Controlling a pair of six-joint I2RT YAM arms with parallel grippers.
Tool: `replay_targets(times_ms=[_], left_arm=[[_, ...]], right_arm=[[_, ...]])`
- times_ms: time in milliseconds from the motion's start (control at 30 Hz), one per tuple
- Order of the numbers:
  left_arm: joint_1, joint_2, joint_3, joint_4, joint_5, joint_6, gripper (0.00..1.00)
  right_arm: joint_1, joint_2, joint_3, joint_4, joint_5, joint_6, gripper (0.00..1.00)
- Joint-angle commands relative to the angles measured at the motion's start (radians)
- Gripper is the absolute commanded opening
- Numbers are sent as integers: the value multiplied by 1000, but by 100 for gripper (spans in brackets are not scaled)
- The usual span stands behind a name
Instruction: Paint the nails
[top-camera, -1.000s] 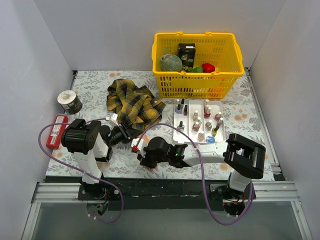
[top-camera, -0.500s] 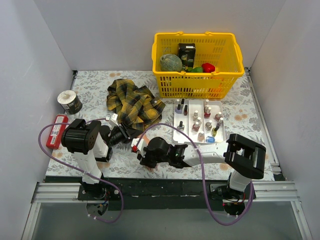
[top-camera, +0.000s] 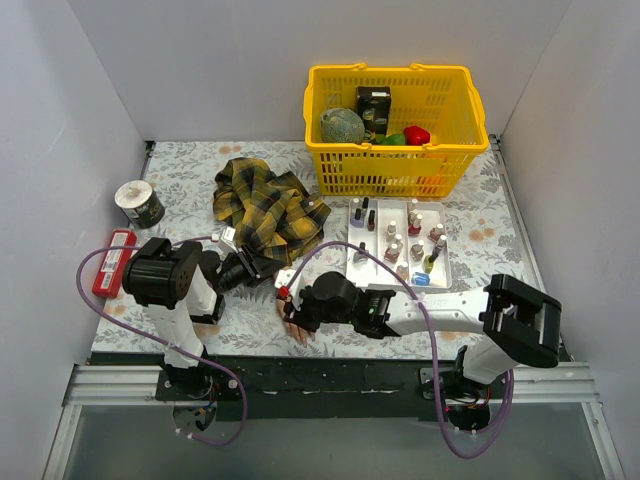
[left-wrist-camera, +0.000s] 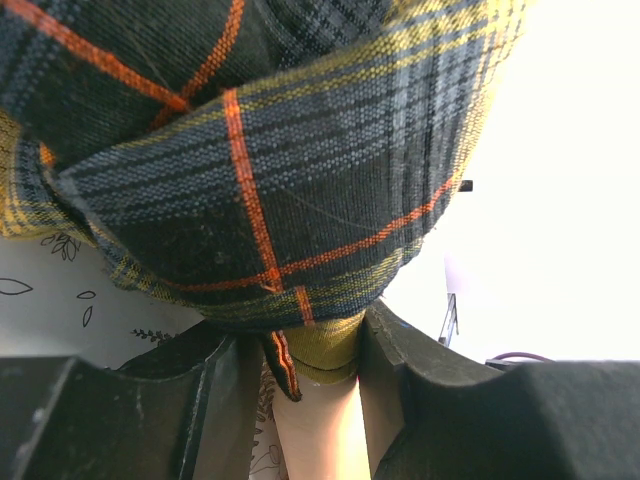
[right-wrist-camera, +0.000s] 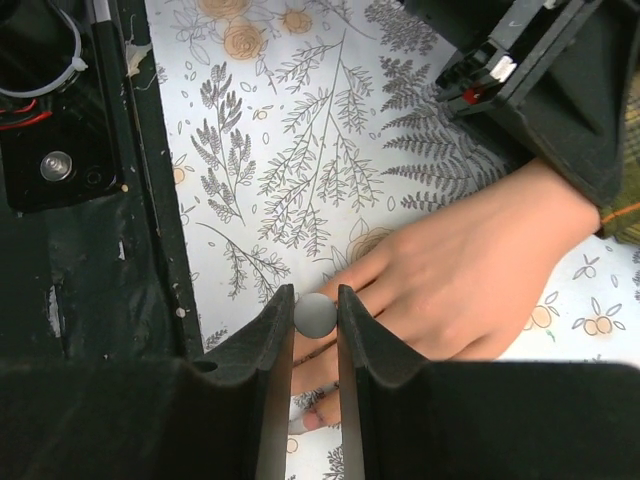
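Note:
The mannequin hand (right-wrist-camera: 470, 275) lies palm down on the floral table, fingers towards the near edge. Its plaid sleeve (top-camera: 262, 208) is bunched behind it. One fingertip nail (right-wrist-camera: 314, 421) shows pinkish below my right gripper; the other nails are hidden. My right gripper (right-wrist-camera: 316, 300) is shut on a round grey brush cap (right-wrist-camera: 316, 313), seen end-on over the fingers; the brush tip is hidden. In the top view the right gripper (top-camera: 298, 302) hovers over the hand (top-camera: 297, 331). My left gripper (left-wrist-camera: 305, 345) is shut on the peach wrist (left-wrist-camera: 320, 430) at the sleeve cuff (left-wrist-camera: 260, 180).
A white tray (top-camera: 354, 262) of small nail polish bottles stands right of the hand. A yellow basket (top-camera: 392, 172) stands at the back. A tape roll (top-camera: 138, 203) and a red object (top-camera: 112, 262) lie at the left. The black base rail (right-wrist-camera: 70, 200) borders the near edge.
My right arm has stretched out, its elbow swinging right and nearer. The right gripper has risen slightly over the fingers. The left arm has not moved.

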Motion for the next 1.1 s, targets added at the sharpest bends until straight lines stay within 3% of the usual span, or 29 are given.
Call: replay_targets(times_ms=[0, 67, 267, 500, 533, 933, 1067], left_arm=[[-6, -52, -15, 1, 6, 80, 22], [-6, -61, -15, -31, -23, 90, 35], [-6, -136, -22, -164, -123, 149, 47], [-14, -222, -22, -316, -238, 163, 70], [-15, -233, -21, -354, -265, 163, 79], [-61, -463, -70, -569, -388, 115, 86], [-104, -657, -90, -712, -500, 117, 98]], right_arm=[[2, -61, -36, 80, 61, -3, 1], [2, -71, -43, 83, 69, -2, 1], [2, -97, -63, 94, 78, 6, 1], [2, -215, -123, 107, 106, 23, 1], [2, -229, -131, 107, 110, 50, 1], [2, -416, -227, 72, 285, 112, 1], [2, -480, -243, 35, 366, 116, 1]])
